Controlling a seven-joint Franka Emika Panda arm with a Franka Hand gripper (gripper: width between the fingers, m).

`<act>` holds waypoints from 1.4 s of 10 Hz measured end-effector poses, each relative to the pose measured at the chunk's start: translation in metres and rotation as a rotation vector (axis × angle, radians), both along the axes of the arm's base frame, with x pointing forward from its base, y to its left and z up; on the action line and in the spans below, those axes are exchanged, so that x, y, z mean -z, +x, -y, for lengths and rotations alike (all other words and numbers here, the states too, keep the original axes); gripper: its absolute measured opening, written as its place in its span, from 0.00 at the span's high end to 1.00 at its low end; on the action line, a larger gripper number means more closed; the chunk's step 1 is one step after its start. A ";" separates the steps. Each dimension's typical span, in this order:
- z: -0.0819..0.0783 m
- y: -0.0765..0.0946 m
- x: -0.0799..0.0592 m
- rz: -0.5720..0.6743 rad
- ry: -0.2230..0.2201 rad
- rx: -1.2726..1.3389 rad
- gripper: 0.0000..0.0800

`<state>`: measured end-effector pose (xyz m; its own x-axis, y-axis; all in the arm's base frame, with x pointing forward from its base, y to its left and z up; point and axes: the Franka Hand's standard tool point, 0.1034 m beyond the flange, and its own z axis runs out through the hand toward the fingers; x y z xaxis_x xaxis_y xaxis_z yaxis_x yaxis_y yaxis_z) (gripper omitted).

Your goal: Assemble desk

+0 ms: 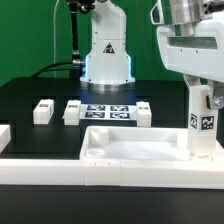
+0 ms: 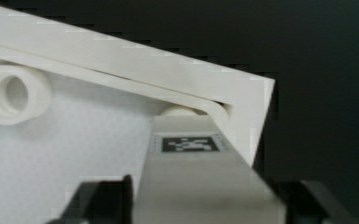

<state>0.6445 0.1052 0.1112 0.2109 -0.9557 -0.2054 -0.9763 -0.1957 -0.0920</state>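
Note:
The desk top (image 1: 135, 150), a wide white panel with a recessed face, lies at the front of the black table. My gripper (image 1: 197, 82) is shut on a white square-post leg (image 1: 202, 125) and holds it upright at the top's corner on the exterior view's right. In the wrist view the leg (image 2: 197, 165) with its tag runs between my fingers (image 2: 105, 200) down to the corner of the desk top (image 2: 69, 140), near a round socket (image 2: 7, 95). I cannot tell whether the leg's end touches the top. Three more legs (image 1: 42, 110) (image 1: 73, 110) (image 1: 143, 112) lie behind the top.
The marker board (image 1: 108, 111) lies flat between the loose legs, in front of the robot base (image 1: 105, 55). A long low white border bar (image 1: 100, 178) runs along the front, with another piece (image 1: 4, 135) at the exterior view's left.

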 end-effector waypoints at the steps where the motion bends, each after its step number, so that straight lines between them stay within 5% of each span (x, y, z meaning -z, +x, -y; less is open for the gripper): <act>1: 0.000 0.000 0.000 0.012 -0.003 -0.053 0.36; 2: 0.000 0.000 0.000 0.018 -0.009 -0.085 0.36; 3: 0.002 0.000 0.000 0.071 -0.033 -0.343 0.22; 6: 0.000 -0.001 -0.001 0.139 -0.048 -0.684 0.19; 9: 0.002 -0.001 -0.001 0.182 -0.067 -0.934 0.19; 11: 0.009 -0.003 -0.001 0.219 -0.072 -1.388 0.19; 13: 0.012 -0.002 0.000 0.228 -0.074 -1.445 0.19; 14: 0.012 -0.002 0.000 0.224 -0.074 -1.424 0.35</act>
<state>0.6421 0.0929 0.1108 0.9965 0.0833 -0.0012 0.0820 -0.9836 -0.1605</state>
